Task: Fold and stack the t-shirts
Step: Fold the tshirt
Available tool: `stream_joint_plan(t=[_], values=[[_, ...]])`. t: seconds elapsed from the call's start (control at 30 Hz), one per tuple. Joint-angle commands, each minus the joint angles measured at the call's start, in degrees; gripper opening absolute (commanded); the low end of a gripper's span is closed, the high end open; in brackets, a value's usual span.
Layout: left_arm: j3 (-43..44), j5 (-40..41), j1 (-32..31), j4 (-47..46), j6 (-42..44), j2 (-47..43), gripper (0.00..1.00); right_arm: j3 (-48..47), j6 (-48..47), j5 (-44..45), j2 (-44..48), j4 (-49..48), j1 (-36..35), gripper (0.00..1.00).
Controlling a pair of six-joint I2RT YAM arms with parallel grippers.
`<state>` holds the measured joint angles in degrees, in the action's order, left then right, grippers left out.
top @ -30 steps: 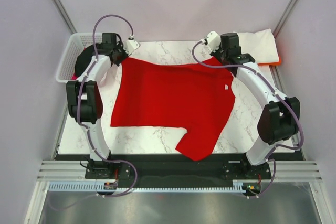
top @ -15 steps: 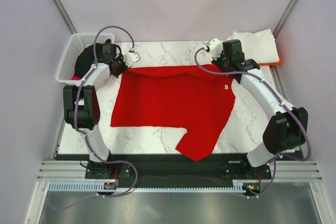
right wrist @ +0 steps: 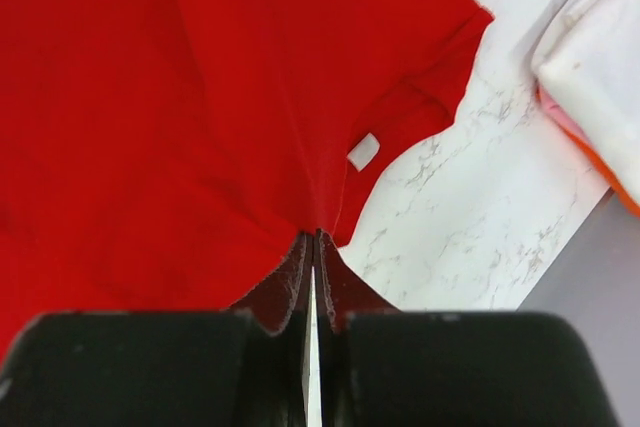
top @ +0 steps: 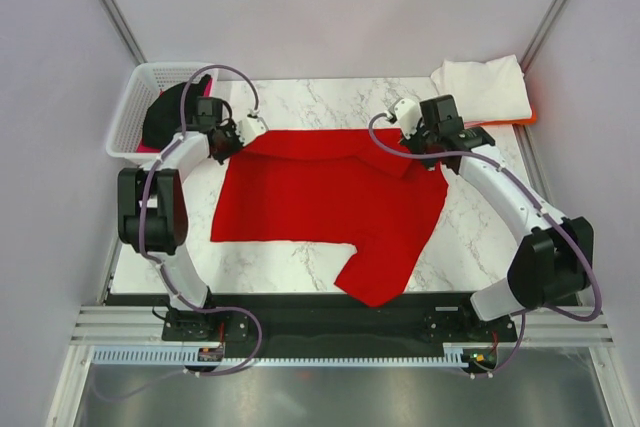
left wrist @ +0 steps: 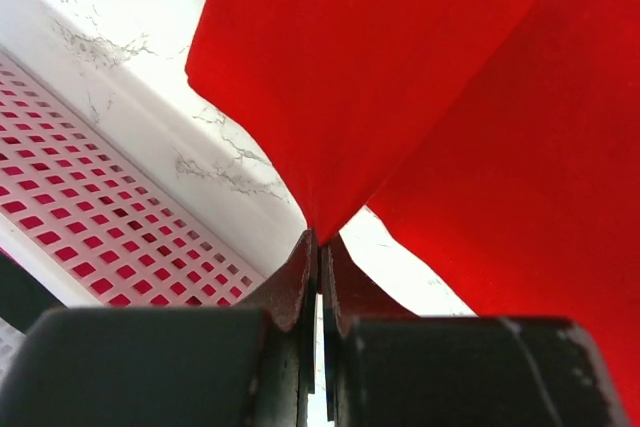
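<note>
A bright red t-shirt (top: 330, 202) lies spread on the marble table, its far edge lifted and folding toward me. My left gripper (top: 237, 137) is shut on the shirt's far left corner; the cloth (left wrist: 400, 87) runs into its closed jaws. My right gripper (top: 428, 147) is shut on the shirt's far right edge (right wrist: 250, 97), near a white label (right wrist: 364, 150). A folded white t-shirt (top: 485, 87) lies on an orange one (top: 527, 117) at the far right. Black (top: 165, 117) and pink (top: 143, 148) shirts sit in the basket.
A white lattice basket (top: 135, 97) stands at the table's far left, also in the left wrist view (left wrist: 90, 237). The folded white shirt (right wrist: 600, 57) shows at the right wrist view's edge. One sleeve of the red shirt hangs near the front edge (top: 375, 287).
Both grippers have moved toward me with the shirt's far edge, pulling it over the rest of the shirt. The shirt's far part is still held up, partly folded.
</note>
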<state>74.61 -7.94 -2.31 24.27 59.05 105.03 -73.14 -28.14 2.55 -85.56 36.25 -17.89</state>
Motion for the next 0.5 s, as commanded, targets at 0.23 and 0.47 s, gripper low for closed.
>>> stream_joint_plan(t=[0.23,0.47], values=[[7.4,-3.3,1.3,0.9,-2.9,-3.5,0.38,-3.7,0.6,-0.7,1.9,-0.5,1.2,0.58],[24.2,1.2,0.8,8.3,-11.8,10.9,0.38,-17.9,3.2,-2.5,-16.3,-1.4,7.0,0.52]])
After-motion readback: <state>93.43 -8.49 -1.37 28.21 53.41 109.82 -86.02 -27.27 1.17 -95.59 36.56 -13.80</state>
